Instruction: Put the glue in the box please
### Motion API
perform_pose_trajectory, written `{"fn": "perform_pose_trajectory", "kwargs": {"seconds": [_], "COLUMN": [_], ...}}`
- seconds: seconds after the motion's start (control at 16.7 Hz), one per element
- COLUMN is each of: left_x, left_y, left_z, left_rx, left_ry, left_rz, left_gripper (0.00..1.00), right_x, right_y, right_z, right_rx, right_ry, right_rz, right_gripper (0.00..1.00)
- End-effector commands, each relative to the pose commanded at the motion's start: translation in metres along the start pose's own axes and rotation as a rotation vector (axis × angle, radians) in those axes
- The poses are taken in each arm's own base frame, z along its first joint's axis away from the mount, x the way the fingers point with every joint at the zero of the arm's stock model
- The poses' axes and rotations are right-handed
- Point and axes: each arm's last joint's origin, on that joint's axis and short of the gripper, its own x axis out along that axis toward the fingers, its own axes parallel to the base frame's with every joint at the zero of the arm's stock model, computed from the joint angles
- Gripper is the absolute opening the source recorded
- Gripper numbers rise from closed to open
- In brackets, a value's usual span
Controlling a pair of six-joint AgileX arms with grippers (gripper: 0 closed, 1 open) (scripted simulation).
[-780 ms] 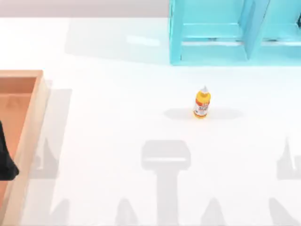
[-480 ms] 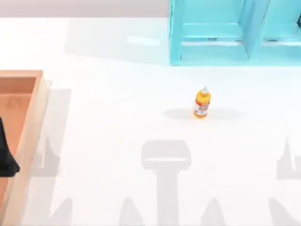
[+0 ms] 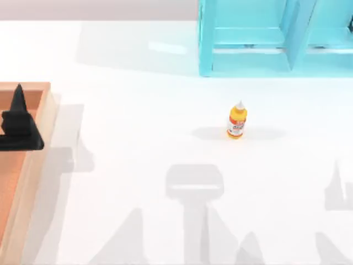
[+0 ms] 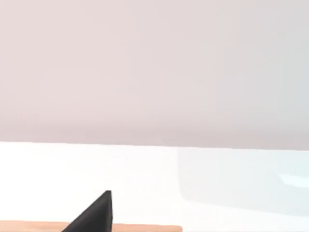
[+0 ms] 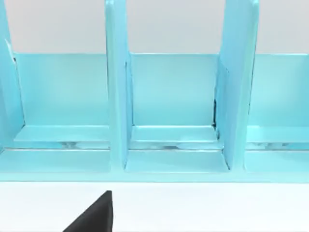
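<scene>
The glue [image 3: 237,120], a small yellow-orange bottle with a white nozzle, stands upright on the white table right of centre, in front of the teal shelf. The box [image 3: 43,130], wooden with a pale rim and a reddish-brown inside, sits at the table's left edge. My left gripper [image 3: 19,113] hangs over the far part of the box, far to the left of the glue. In the left wrist view one black finger [image 4: 96,215] rises over the box's rim [image 4: 145,227]. A black finger [image 5: 96,215] of my right gripper points toward the shelf, with nothing near it.
A teal-blue shelf unit [image 3: 259,38] with open compartments stands at the back right, and its compartments [image 5: 169,96] face the right wrist camera. Bare white tabletop lies between the box and the glue.
My left gripper has moved toward the far side of the table, from the box's near left part to over its far part. The glue has not moved.
</scene>
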Motion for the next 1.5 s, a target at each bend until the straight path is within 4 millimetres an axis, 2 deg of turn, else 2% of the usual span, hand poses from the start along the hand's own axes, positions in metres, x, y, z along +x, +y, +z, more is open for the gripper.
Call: {"fn": "perform_pose_trajectory", "kwargs": {"seconds": [0.18, 0.36, 0.48, 0.66, 0.9, 1.08, 1.26, 1.38, 1.5], "left_x": [0.034, 0.071, 0.091, 0.109, 0.104, 0.086, 0.068, 0.061, 0.06], "left_y": [-0.034, -0.085, -0.128, -0.197, -0.275, -0.313, -0.333, -0.339, -0.34], "left_z": [0.018, 0.021, 0.01, -0.026, -0.1, -0.156, -0.197, -0.211, -0.213], "left_rx": [-0.015, -0.029, -0.035, -0.034, -0.016, 0.0, 0.011, 0.012, 0.012], "left_ry": [0.014, 0.026, 0.035, 0.049, 0.062, 0.063, 0.06, 0.058, 0.057], "left_rz": [-0.003, -0.005, -0.005, -0.003, -0.004, -0.007, -0.011, -0.013, -0.013], "left_gripper": [1.0, 1.0, 1.0, 1.0, 1.0, 1.0, 1.0, 1.0, 1.0], "right_x": [0.0, 0.0, 0.0, 0.0, 0.0, 0.0, 0.0, 0.0, 0.0], "right_y": [0.0, 0.0, 0.0, 0.0, 0.0, 0.0, 0.0, 0.0, 0.0], "right_z": [0.0, 0.0, 0.0, 0.0, 0.0, 0.0, 0.0, 0.0, 0.0], "right_rx": [0.0, 0.0, 0.0, 0.0, 0.0, 0.0, 0.0, 0.0, 0.0], "right_ry": [0.0, 0.0, 0.0, 0.0, 0.0, 0.0, 0.0, 0.0, 0.0], "right_rz": [0.0, 0.0, 0.0, 0.0, 0.0, 0.0, 0.0, 0.0, 0.0], "right_gripper": [1.0, 1.0, 1.0, 1.0, 1.0, 1.0, 1.0, 1.0, 1.0]}}
